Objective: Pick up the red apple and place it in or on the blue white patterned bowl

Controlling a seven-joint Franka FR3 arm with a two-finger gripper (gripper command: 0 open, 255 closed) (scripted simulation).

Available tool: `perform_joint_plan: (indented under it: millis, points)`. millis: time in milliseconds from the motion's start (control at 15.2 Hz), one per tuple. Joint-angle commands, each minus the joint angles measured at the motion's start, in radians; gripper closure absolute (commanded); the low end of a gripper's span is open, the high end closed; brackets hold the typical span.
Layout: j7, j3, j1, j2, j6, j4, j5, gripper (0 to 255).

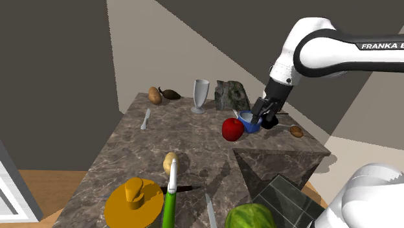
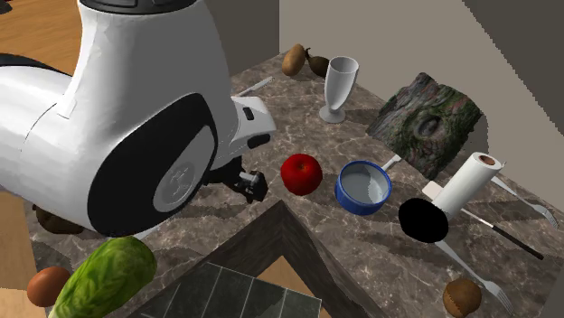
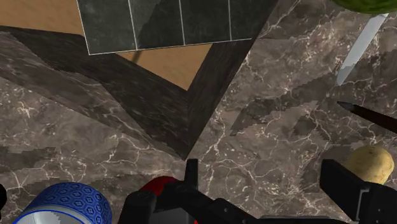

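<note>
We find the apple on the marble counter, close to the gripper but outside its reach. From the wrist camera only a red sliver of it shows, beside the outer face of one finger. The fingers stand wide apart, with nothing between them but bare marble.

The bowl sits just past the apple on that same outer side, near it but apart (the second exterior view shows a strip of counter between them). In the shoulder view the gripper only overlaps the bowl's rim; it is off to the side, with the apple between them, and we cannot tell how high it is relative to the rim.

By the other finger lies a potato. Farther ahead of the fingertips we see a knife, and beyond it the edge of a cabbage. A mossy block stands near the gripper. A goblet is farther off, past the apple. An orange lid and a green bottle lie well apart from the gripper, across the counter.
</note>
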Motion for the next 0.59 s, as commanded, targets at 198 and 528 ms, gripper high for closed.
perform_joint_plan:
  millis: [198,528]
  points:
    - [-0.004,-0.008,-0.042,0.105,0.268,-0.05,-0.049,0]
    - [0.011,-0.011,-0.089,0.245,0.529,-0.062,-0.099,0]
